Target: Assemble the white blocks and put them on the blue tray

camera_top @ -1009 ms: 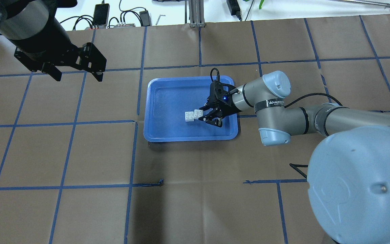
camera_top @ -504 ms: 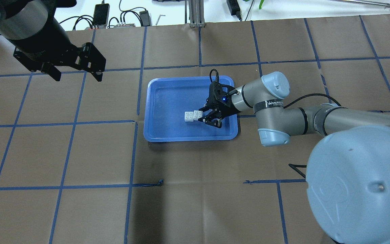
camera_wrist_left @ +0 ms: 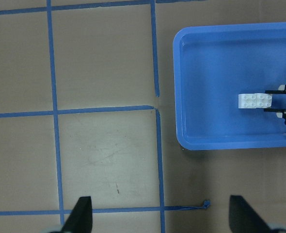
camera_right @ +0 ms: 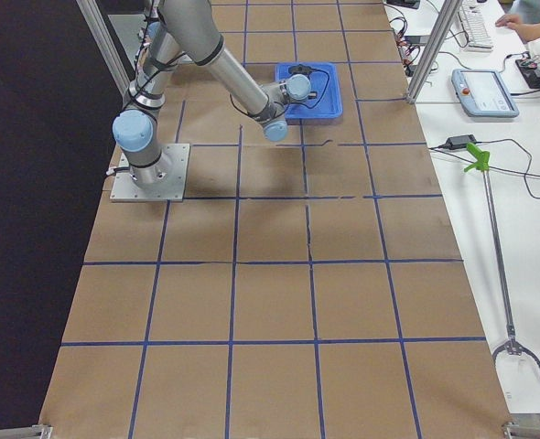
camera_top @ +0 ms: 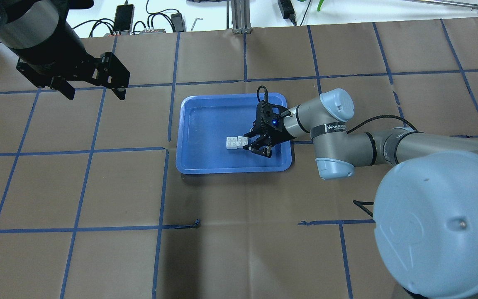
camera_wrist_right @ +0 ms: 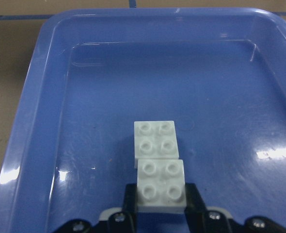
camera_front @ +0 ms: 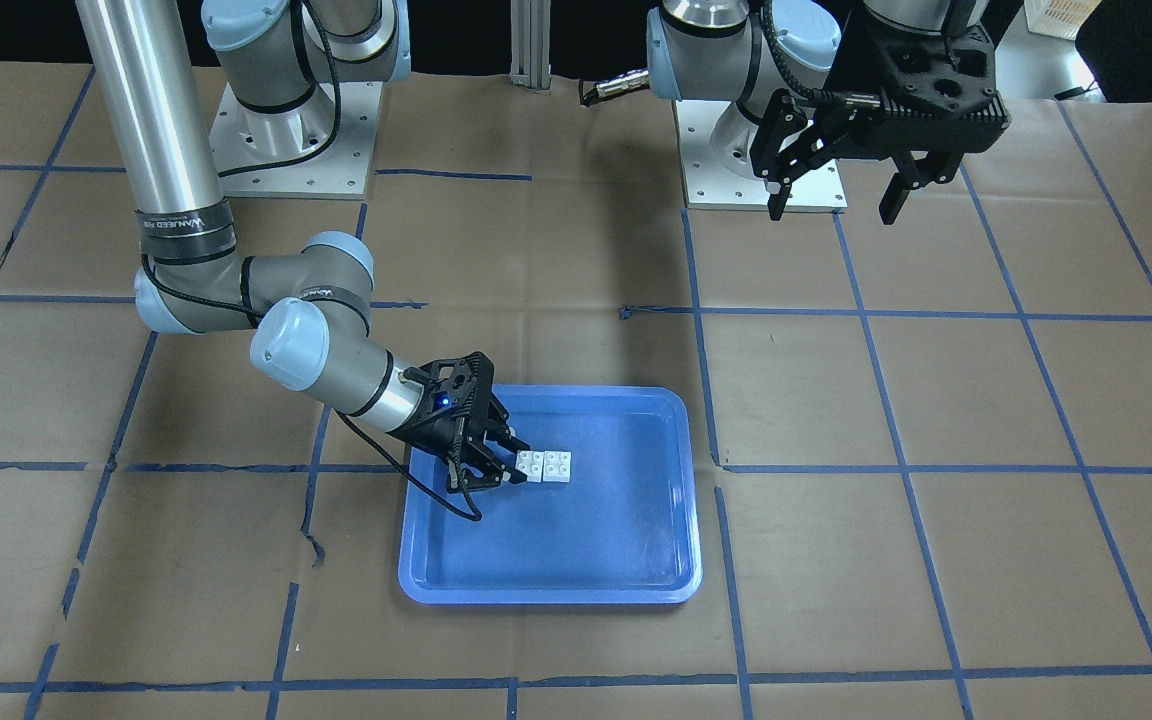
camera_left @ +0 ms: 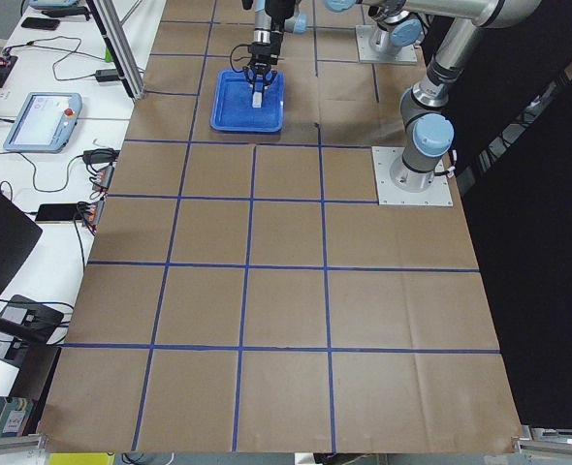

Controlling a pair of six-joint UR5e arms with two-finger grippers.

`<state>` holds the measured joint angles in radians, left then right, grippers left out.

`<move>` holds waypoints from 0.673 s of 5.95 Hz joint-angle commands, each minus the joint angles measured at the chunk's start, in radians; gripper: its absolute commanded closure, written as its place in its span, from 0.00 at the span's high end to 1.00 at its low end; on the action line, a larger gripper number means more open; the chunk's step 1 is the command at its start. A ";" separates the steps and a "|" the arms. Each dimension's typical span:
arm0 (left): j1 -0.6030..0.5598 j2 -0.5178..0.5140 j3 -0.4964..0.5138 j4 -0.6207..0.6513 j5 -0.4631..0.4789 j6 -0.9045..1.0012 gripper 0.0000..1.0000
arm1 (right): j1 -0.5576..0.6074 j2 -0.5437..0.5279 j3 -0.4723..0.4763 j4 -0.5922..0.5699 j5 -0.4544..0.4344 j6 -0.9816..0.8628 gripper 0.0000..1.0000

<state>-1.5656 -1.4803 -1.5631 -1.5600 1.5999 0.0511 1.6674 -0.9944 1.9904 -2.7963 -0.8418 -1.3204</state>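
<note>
The two white blocks [camera_top: 235,142] sit side by side and touching inside the blue tray [camera_top: 189,166], right of its middle. They also show in the front view [camera_front: 544,466] and the left wrist view [camera_wrist_left: 255,100]. My right gripper [camera_top: 250,146] reaches low into the tray. Its fingers [camera_wrist_right: 129,199] press both sides of the nearer block [camera_wrist_right: 161,182]. That block overlaps the edge of the farther block [camera_wrist_right: 155,141]. My left gripper [camera_top: 96,94] is open and empty, high above the table, far left of the tray.
Brown paper with blue tape lines covers the table [camera_top: 98,187]. Cables and small devices [camera_top: 123,16] lie beyond the far edge. Both arm bases [camera_front: 756,150] stand at the robot's side. The tray's left half [camera_top: 206,124] holds nothing.
My right gripper has stayed almost in place with its block. That block still sits beside the other. The left arm has not moved.
</note>
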 commanded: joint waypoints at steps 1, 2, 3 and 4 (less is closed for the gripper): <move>0.001 0.000 0.000 0.000 0.000 0.001 0.99 | 0.000 0.000 -0.001 -0.002 0.003 0.000 0.33; 0.001 0.000 0.000 0.002 0.000 0.001 0.99 | 0.000 0.000 -0.001 -0.002 0.004 0.000 0.33; 0.001 0.000 0.000 0.000 0.000 0.001 0.99 | 0.000 0.000 -0.001 -0.002 0.004 -0.002 0.39; 0.001 0.002 0.000 0.000 0.000 0.001 0.99 | 0.000 0.000 -0.002 -0.002 0.006 -0.002 0.51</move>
<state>-1.5647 -1.4797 -1.5631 -1.5597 1.5999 0.0521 1.6674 -0.9940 1.9890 -2.7979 -0.8372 -1.3219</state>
